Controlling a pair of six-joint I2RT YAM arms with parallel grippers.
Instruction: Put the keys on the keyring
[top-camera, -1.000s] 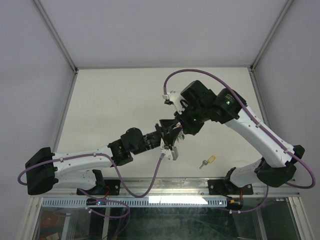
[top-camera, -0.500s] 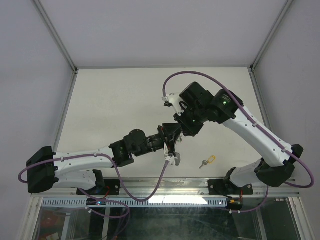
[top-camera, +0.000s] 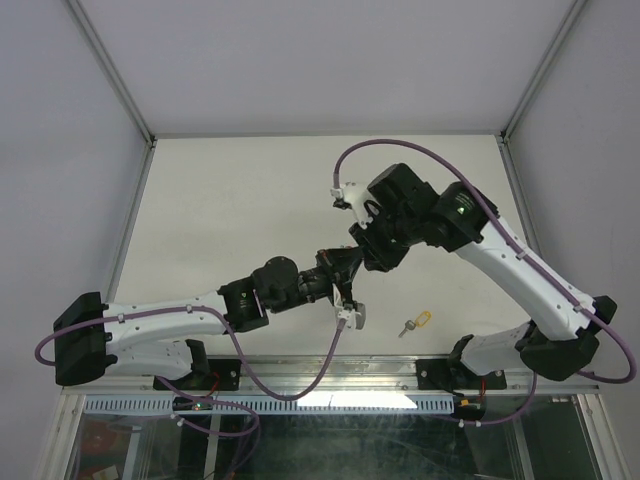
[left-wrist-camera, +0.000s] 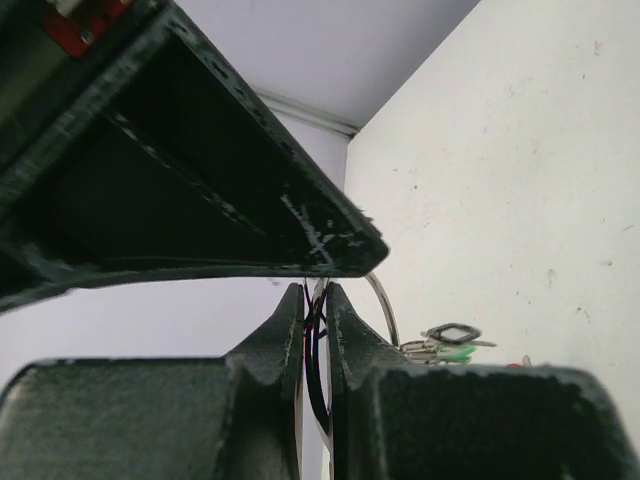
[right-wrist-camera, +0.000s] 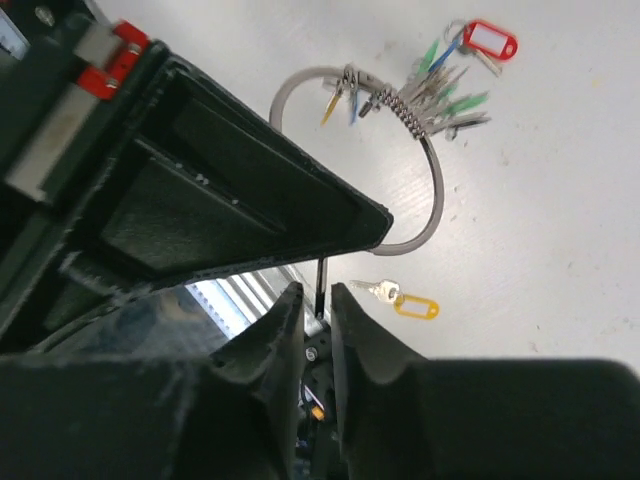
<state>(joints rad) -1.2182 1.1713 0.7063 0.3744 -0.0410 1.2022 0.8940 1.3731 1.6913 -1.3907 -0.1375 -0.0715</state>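
The keyring (right-wrist-camera: 437, 180) is a wide silver wire loop over the table, with several keys (right-wrist-camera: 420, 100) with green, blue and yellow heads and a red tag (right-wrist-camera: 490, 42) bunched on it. In the left wrist view its wire (left-wrist-camera: 383, 305) arcs out from between my left gripper (left-wrist-camera: 317, 300), which is shut on it; keys (left-wrist-camera: 448, 345) with black and green heads hang beside. My right gripper (right-wrist-camera: 318, 295) stands a slit open, with a thin dark strip in the gap. Both grippers, left (top-camera: 340, 272) and right (top-camera: 356, 260), meet mid-table. A loose key with a yellow tag (right-wrist-camera: 400, 298) lies apart.
The loose yellow-tagged key (top-camera: 413, 323) lies near the table's front edge, right of the grippers. An aluminium rail (top-camera: 330, 372) runs along that edge, and grey walls close off the back and sides. Purple cables loop over both arms.
My left jaws have closed onto the ring and that arm has barely moved. My right jaws have parted slightly and that arm has barely moved.
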